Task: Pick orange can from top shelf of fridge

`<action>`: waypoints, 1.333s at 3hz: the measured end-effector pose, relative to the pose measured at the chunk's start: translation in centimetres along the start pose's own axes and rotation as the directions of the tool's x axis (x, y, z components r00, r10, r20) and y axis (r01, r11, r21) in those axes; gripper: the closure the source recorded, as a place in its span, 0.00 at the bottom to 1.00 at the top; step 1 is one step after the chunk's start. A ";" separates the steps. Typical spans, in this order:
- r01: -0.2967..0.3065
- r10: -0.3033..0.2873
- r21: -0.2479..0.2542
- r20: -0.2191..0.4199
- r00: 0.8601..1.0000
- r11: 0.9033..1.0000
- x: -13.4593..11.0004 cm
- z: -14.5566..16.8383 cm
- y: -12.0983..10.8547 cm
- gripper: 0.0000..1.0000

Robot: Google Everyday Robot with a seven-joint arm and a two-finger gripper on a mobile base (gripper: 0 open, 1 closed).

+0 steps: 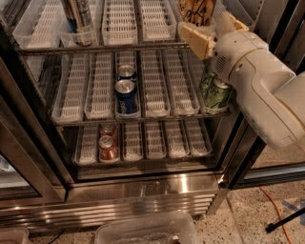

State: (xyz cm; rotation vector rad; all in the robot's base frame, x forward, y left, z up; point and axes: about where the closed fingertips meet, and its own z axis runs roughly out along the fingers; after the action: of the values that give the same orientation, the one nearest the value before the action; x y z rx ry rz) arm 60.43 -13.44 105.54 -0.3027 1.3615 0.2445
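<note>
Reaching toward the orange can (196, 9) on the top shelf (119, 47).
The gripper (214, 32) hangs just before the can at the right lane, claw spread so the upright can may fit between; nothing is pinched.

Cream hand (215, 31) beside the orange can (196, 10), gold with dark script; blue can (127, 97), red can (107, 147), mottled green can (217, 95).

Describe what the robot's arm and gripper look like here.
The arm is a bulky, rounded off-white shell with a small dotted grille near the wrist; no cables or markings show. The gripper, upper right by the top shelf, has two flat, tan, wedge-shaped fingers.
</note>
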 end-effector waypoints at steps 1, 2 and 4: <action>-0.023 0.023 0.003 -0.001 1.000 1.000 0.4 1.0 -0.3 0.28; -0.024 0.024 -0.008 -0.002 1.000 1.000 0.6 1.5 -0.1 0.27; 0.003 -0.003 -0.023 0.008 1.000 1.000 0.3 2.7 0.1 0.27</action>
State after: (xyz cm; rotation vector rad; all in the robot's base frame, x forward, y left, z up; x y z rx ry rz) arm 62.93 -12.35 105.75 -0.3229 1.3512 0.2586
